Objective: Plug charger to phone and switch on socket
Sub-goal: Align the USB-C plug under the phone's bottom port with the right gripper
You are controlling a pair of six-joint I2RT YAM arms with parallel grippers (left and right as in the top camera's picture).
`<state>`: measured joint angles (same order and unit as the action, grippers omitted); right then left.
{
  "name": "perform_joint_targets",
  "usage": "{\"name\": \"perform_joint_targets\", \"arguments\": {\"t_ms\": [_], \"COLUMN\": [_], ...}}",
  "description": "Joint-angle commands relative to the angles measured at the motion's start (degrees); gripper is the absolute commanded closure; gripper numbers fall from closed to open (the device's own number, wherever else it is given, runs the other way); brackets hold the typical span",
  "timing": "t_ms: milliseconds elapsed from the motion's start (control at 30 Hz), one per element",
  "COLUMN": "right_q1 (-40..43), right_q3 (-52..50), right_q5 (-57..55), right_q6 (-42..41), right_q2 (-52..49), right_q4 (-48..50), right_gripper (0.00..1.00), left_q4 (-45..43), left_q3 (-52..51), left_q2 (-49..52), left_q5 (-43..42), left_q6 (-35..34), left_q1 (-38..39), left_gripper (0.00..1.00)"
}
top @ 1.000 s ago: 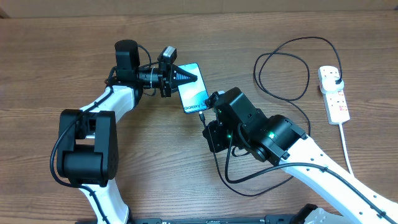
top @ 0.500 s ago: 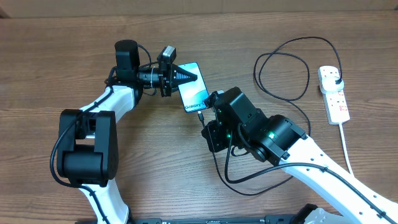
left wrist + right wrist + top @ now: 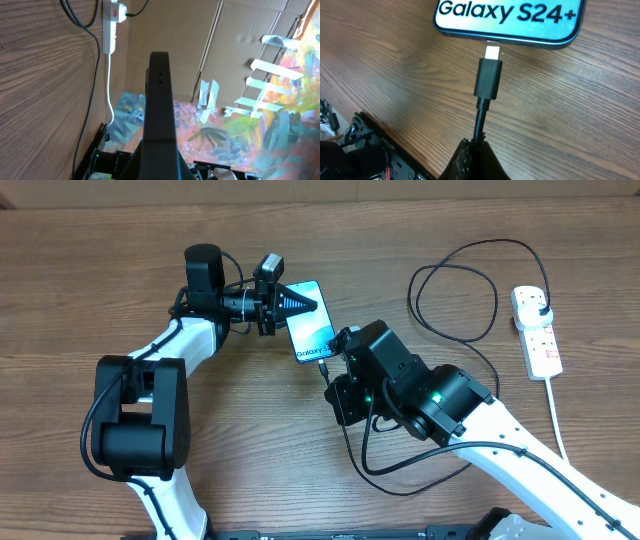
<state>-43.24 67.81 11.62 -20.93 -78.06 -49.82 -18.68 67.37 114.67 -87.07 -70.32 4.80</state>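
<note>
The left gripper [image 3: 311, 303], closed on the far end of the phone [image 3: 318, 332], holds it up above the table. The right gripper [image 3: 474, 152] is clamped on the charger [image 3: 488, 79] just behind the connector, whose metal tip is at the phone's port with bare metal showing. If the push goes off-line or the left grip slips, the phone could tilt or the thin cable buckle. Only the right wrist view shows that unseated tip, while the overhead view shows the socket [image 3: 540, 340] far right with the charger's plug in it.
</note>
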Motion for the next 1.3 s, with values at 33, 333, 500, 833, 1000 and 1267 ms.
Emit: {"name": "perform_joint_targets", "arguments": {"t_ms": [33, 333, 500, 833, 1000, 1267], "right_q1": [-0.3, -0.3, -0.3, -0.3, -0.3, -0.2], "right_q3": [0.0, 0.0, 0.0, 0.0, 0.0, 0.0], "right_q5": [0.0, 0.0, 0.0, 0.0, 0.0, -0.7], "right_q6": [0.3, 0.3, 0.3, 0.3, 0.3, 0.4], "right_q2": [0.4, 0.4, 0.4, 0.4, 0.4, 0.4], "right_q4": [0.5, 0.9, 0.9, 1.4, 1.7, 3.1], "right_gripper": [0.96, 0.96, 0.96, 0.96, 0.96, 0.96], "left_q4": [0.0, 0.0, 0.0, 0.0, -0.1, -0.1], "left_q3": [0.8, 0.8, 0.8, 0.8, 0.8, 0.8], "left_q2": [-0.1, -0.1, -0.1, -0.1, -0.1, -0.1], "left_q5": [-2.4, -2.5, -2.6, -3.4, -3.4, -3.4], "left_q6": [0.5, 0.2, -1.7, -1.7, -1.6, -0.8], "left_q1": [0.2, 0.2, 0.2, 0.2, 1.2, 1.3], "left_gripper": [0.96, 0.96, 0.96, 0.96, 0.96, 0.96]}}
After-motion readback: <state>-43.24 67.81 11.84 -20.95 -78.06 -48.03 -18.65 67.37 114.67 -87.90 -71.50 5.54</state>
